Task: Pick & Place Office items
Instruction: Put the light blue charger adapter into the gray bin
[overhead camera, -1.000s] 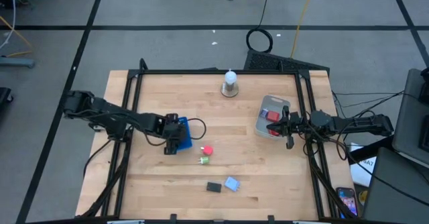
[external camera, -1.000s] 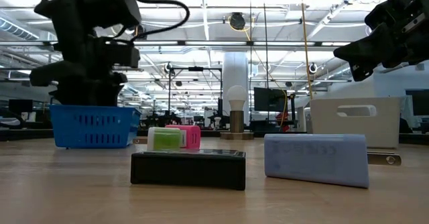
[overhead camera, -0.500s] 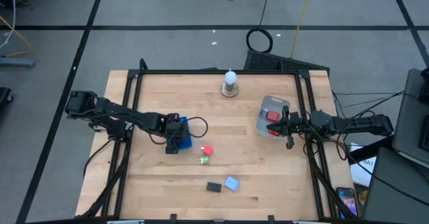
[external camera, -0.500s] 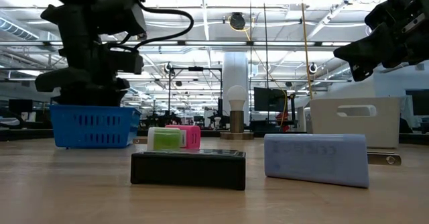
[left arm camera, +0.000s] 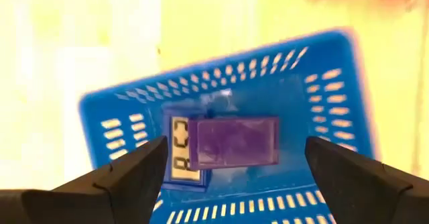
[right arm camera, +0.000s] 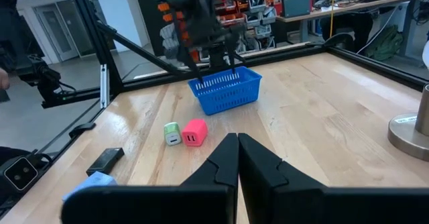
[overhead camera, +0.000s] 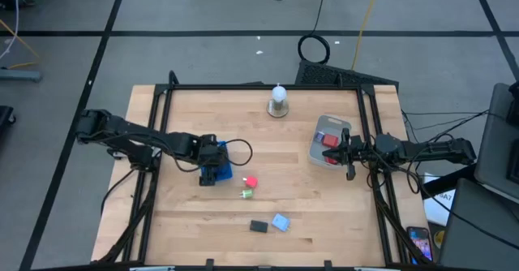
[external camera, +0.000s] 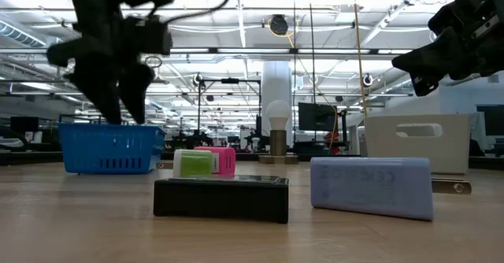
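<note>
Left gripper (left arm camera: 234,167) hung over blue basket (overhead camera: 217,172), fingers spread wide, empty; dark blue block (left arm camera: 234,141) lay inside. Right gripper (right arm camera: 238,157) closed, empty, waited over grey tray (overhead camera: 323,128). Advice: rise straight, clear basket rim, then approach pink block (overhead camera: 251,182).

Wooden table (overhead camera: 268,145) inside a black metal frame (overhead camera: 259,86), grey tiled floor around it. Blue slotted basket (overhead camera: 220,171) sits left of table centre; perforated walls show in the low view (external camera: 109,147) and in the left wrist view (left arm camera: 322,83). White knob on a round base (overhead camera: 278,102) stands near the far edge, middle. Grey bin (overhead camera: 326,137) near the right edge, handle cutout visible in the low view (external camera: 416,141). Coiled black cable (overhead camera: 314,49) and a yellow cord (overhead camera: 365,19) on the floor beyond the table. Phone (overhead camera: 419,242) at lower right, on the table corner outside the frame. Room behind: overhead light strips, shelving, desks.
</note>
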